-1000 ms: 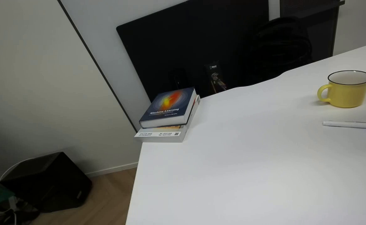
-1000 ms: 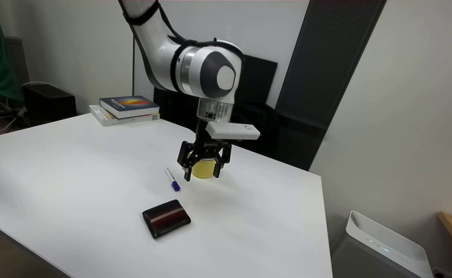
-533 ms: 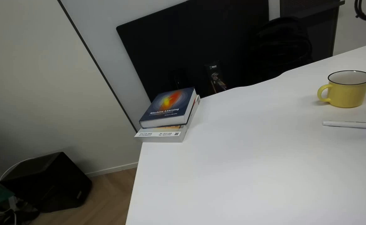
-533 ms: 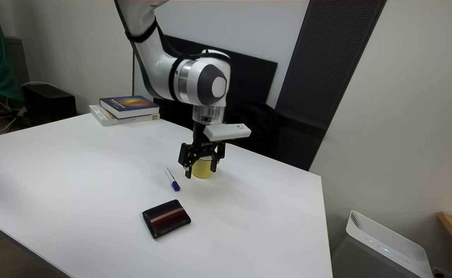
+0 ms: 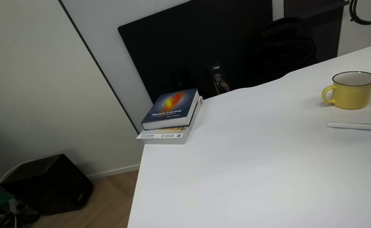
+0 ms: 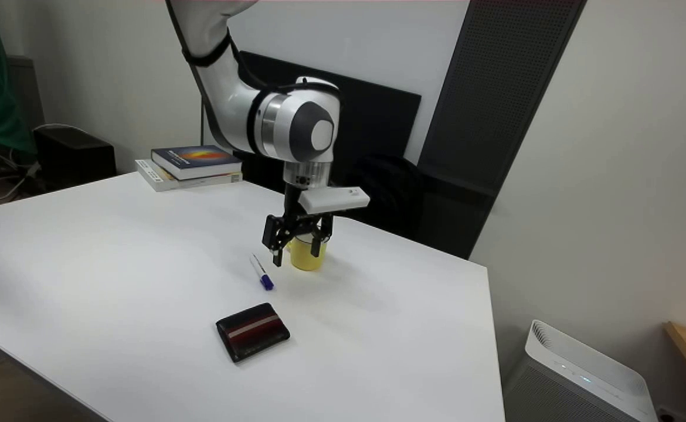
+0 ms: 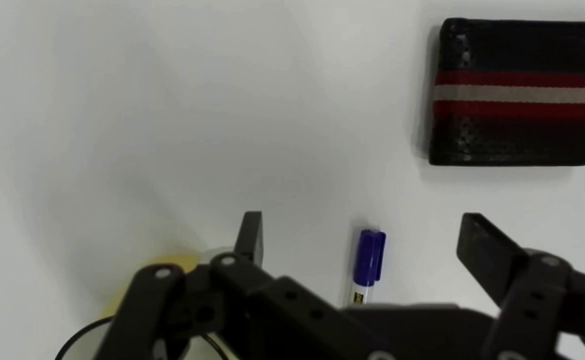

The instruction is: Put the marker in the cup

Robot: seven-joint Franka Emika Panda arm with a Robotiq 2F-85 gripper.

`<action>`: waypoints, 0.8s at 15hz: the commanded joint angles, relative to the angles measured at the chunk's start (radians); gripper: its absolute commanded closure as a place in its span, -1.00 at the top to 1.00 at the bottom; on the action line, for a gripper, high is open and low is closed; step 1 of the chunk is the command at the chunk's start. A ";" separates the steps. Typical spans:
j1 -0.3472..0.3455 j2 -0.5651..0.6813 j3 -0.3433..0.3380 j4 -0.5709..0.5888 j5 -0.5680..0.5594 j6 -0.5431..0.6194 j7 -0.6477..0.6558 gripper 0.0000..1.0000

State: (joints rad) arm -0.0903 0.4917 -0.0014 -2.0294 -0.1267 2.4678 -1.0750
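The marker (image 6: 262, 272), white with a dark blue cap, lies flat on the white table in both exterior views (image 5: 352, 126). The yellow cup (image 5: 352, 96) stands upright beside it, its handle to the left; it also shows in an exterior view (image 6: 308, 258), partly behind the gripper. My gripper (image 6: 296, 259) is open and empty, above the table in front of the cup. In the wrist view, the marker's blue cap (image 7: 367, 257) shows between the open fingertips (image 7: 360, 225), touching neither; its rest is hidden by the gripper. The cup (image 7: 175, 261) is mostly hidden behind the left finger.
A dark wallet with red and pale stripes (image 6: 253, 332) lies near the marker's capped end; it is at the upper right in the wrist view (image 7: 517, 95). Two stacked books (image 5: 169, 109) lie at the table's far corner, also in an exterior view (image 6: 196, 164).
The arm and open gripper have moved left in an exterior view, closer to the marker's side. Part of the arm has come into the top right corner of an exterior view. Marker and cup have not moved.
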 commanded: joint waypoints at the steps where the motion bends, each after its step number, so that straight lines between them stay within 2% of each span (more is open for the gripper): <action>1: -0.013 0.036 0.034 0.026 0.027 0.024 0.042 1.00; 12: -0.006 0.127 0.116 0.036 0.060 0.146 0.051 1.00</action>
State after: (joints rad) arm -0.0888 0.5825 0.0993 -2.0234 -0.0706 2.5831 -1.0528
